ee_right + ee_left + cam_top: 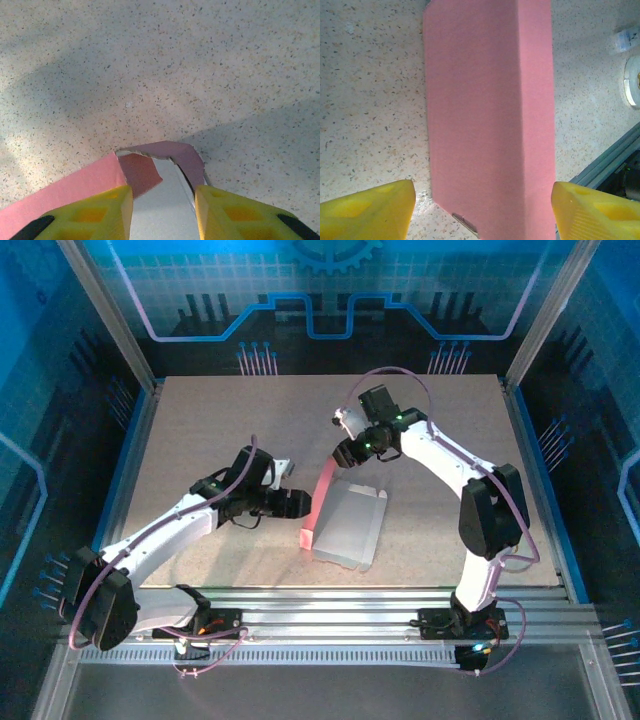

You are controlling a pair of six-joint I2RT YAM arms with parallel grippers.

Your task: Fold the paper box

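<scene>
While the right gripper [347, 453] hangs over the far end of the box [350, 525], that end is hidden from above. Its own wrist camera helps. Two small pink flaps curl in at the box's end, pale inner side between them, and the rest is cut off at 6 o'clock. The jaws are fairly narrow, one on each side of that end. I can't tell whether they are pinching the flaps or only flanking them.

On to the left gripper [300, 504], at 9 o'clock of the box and right up against the raised pink wall. From its wrist, that pink panel runs off the picture at 12 and at 6. A small dark sliver at its lower edge is too small to make out. Blurred white shapes sit at 3 o'clock, clipped by the frame, with a grey rail [600, 167] just below them. The jaws are wide, with the panel between them. The finger at 5 o'clock looks to be at its edge, and the one at 7 o'clock stands clear of it.

The box lies mid-table [200, 440], between the two grippers. Its long axis runs roughly 12 to 6, tipped a touch toward 1 and 7. The pale inside faces up, and the pink wall stands along the 9 o'clock side.
</scene>
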